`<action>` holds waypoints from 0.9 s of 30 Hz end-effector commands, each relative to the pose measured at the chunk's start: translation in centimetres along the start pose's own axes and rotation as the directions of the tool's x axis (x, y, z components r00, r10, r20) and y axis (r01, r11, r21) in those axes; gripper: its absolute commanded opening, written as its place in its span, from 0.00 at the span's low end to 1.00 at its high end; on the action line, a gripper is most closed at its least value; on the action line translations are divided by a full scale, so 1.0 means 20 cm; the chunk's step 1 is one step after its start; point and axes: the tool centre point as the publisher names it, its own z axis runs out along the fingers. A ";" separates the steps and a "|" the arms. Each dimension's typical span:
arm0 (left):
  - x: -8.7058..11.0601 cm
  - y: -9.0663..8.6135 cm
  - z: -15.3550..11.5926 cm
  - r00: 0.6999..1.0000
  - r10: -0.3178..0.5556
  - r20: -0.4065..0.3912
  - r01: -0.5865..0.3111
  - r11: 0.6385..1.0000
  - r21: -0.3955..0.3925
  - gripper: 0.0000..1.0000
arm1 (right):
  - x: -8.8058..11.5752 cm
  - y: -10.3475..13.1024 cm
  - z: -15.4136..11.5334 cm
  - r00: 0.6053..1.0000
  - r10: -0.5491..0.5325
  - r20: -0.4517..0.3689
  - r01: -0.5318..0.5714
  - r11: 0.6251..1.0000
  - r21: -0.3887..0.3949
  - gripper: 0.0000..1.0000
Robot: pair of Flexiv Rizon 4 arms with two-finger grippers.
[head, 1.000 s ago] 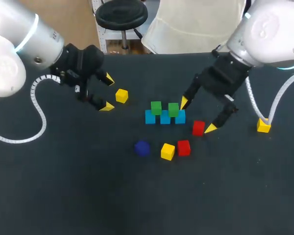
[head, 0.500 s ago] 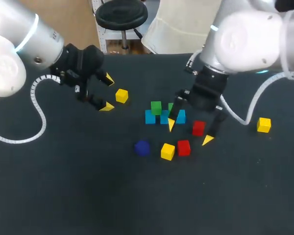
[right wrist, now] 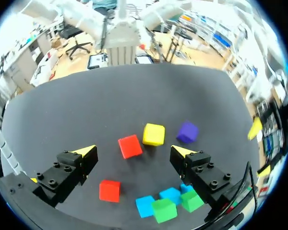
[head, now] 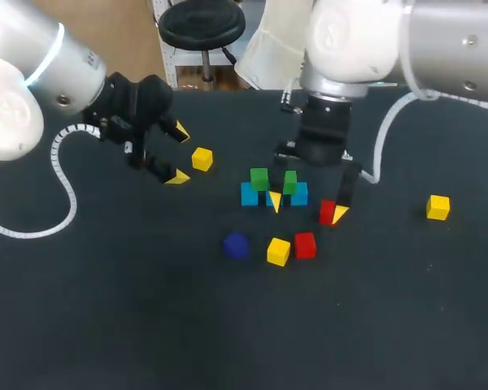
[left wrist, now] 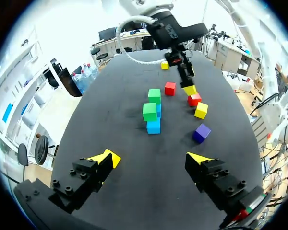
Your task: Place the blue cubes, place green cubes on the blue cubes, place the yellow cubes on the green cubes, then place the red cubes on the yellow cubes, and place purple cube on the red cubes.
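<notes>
Two green cubes [head: 259,179] atop blue cubes [head: 249,196].

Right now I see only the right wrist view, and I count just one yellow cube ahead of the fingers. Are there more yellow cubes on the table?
Observer: Yes. The head view shows a lone yellow cube near the table's right side, well apart from the right gripper.
Operator: Is there a third one anywhere?
Observer: Yes, a third yellow cube lies close beside the left gripper, which is open and holds nothing.
</notes>
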 end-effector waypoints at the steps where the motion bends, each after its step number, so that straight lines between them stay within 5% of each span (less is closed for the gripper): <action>1: 0.01 0.00 0.00 1.000 0.003 0.002 -0.003 1.000 0.000 1.00 | -0.02 -0.08 0.04 0.998 0.053 -0.046 -0.054 0.998 -0.035 1.00; 14: 0.01 0.00 0.00 1.000 0.003 0.002 -0.003 1.000 0.000 1.00 | -0.10 -0.17 0.21 0.999 -0.007 -0.052 0.010 0.999 0.053 1.00; 27: 0.01 0.00 0.00 1.000 0.003 0.002 -0.003 1.000 0.000 1.00 | -0.16 -0.18 0.32 0.999 0.031 -0.013 -0.030 0.999 0.040 1.00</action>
